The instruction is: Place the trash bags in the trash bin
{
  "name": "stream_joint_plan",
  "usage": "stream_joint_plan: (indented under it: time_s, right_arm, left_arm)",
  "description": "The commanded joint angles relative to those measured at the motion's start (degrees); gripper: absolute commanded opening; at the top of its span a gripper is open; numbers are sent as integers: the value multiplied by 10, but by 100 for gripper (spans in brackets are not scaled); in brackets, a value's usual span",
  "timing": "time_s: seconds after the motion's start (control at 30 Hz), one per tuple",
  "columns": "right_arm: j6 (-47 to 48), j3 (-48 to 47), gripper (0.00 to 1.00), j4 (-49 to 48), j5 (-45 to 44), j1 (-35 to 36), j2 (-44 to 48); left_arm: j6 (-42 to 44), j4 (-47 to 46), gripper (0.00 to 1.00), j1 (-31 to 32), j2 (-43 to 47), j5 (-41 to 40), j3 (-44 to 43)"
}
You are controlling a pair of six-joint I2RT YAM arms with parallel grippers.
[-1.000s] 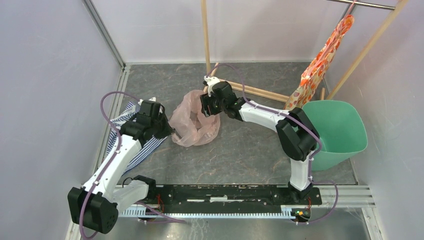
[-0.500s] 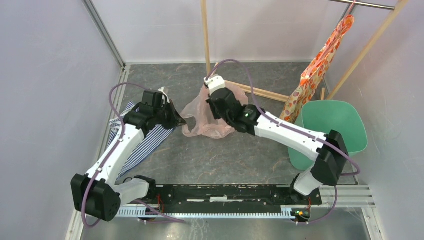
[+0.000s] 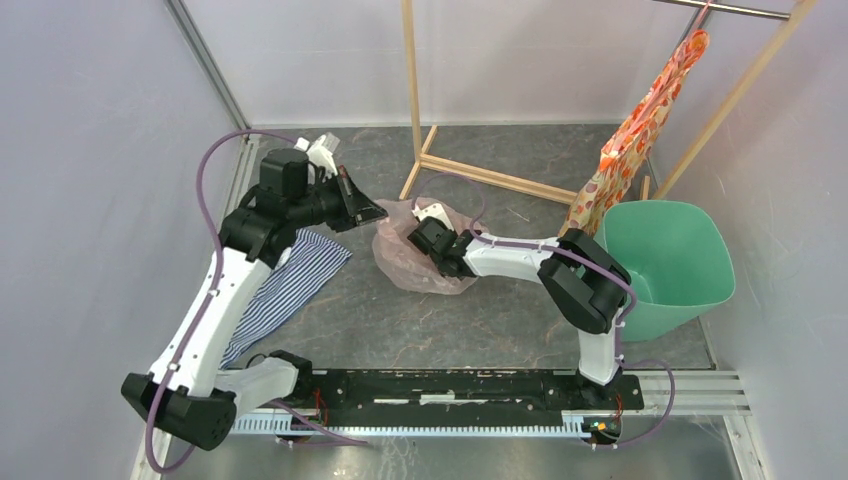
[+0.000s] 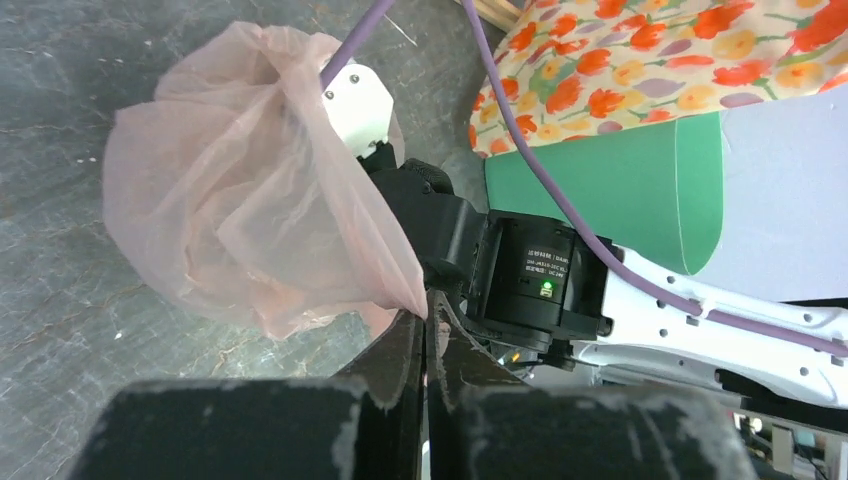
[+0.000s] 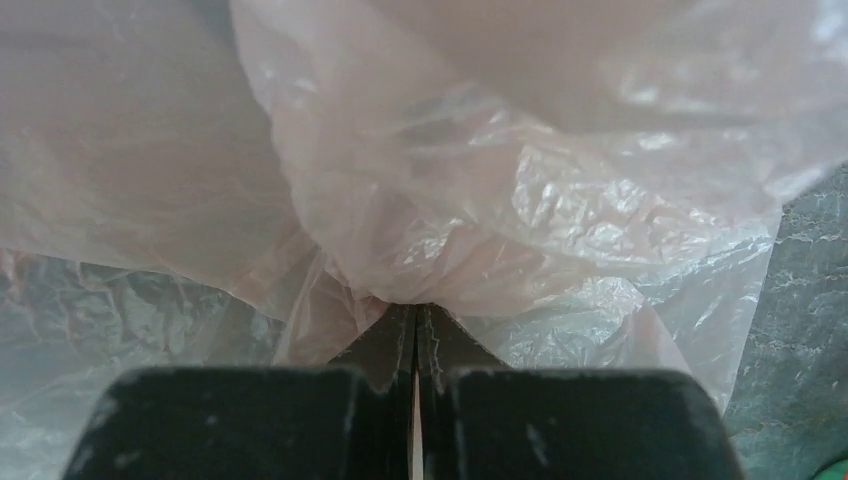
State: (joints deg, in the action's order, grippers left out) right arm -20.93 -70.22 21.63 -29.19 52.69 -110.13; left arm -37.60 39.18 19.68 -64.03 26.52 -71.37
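Step in hand: gathering and lifting the trash bag (image 3: 403, 258), not yet carrying it.

Left gripper (image 4: 425, 335): jaws pressed together, a tapered edge of pink film running straight into the tips. Pinched, by the look of it.

Right gripper (image 5: 415, 322): jaws closed with no gap, film bunched and puckered right at the tips. I judge it a grip on a fold, though how much plastic is caught is hidden.

Bag sits between the two sets of jaws, ballooning out ahead of the left tips and draped over and around the right ones. Its lower part looks to rest on the grey floor.

Trash bin (image 3: 672, 262) lies well beyond the right gripper, on the far side of that arm's elbow. Mouth up, nothing seen inside. Floral bag (image 3: 640, 130) hangs just behind it. Striped cloth (image 3: 290, 280) lies under the left arm, apart from the bag.

Bag itself: thin, translucent pale pink, heavily crinkled, puffed with air, slack.

Next move, my guess: open the right gripper while the bag stays over the same spot.
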Motion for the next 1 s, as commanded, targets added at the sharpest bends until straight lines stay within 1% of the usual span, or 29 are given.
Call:
stream_joint_plan:
  time_s: [0.0,0.03,0.07,0.2,0.27,0.37,0.4,0.43,0.5,0.67,0.8,0.87,0.97]
  right_arm:
    - [-26,8,0,-28,-20,-2,27]
    - [-24,11,0,-26,-16,-1,39]
    - [-22,16,2,-30,-5,-1,54]
    - [-16,28,28,-44,40,3,137]
    - [-10,37,44,-54,71,5,180]
    - [-2,54,66,-76,107,4,246]
    - [3,55,70,-77,114,2,258]
    - [9,55,71,-75,123,-3,268]
    - [14,57,70,-73,151,-25,276]
    - [27,85,60,-91,222,-75,269]
    - [25,94,56,-98,228,-87,233]
    - [21,103,56,-107,215,-92,225]
    - [13,118,57,-129,228,-102,212]
  left_arm:
    - [0,55,2,-14,25,-57,-27]
    - [8,61,2,-14,25,-68,-24]
    - [16,66,2,-14,23,-74,-15]
    - [45,60,2,-15,23,-111,52]
    - [57,52,2,-15,23,-120,87]
    - [75,47,2,-15,20,-155,123]
    - [82,47,2,-15,18,-164,130]
    - [87,46,2,-16,13,-171,134]
    - [98,45,2,-16,5,-187,139]
    - [117,44,2,-18,-17,-214,143]
    - [119,36,2,-18,-23,-213,149]
    - [119,34,2,-18,-25,-215,151]
    - [120,32,2,-19,-29,-213,152]
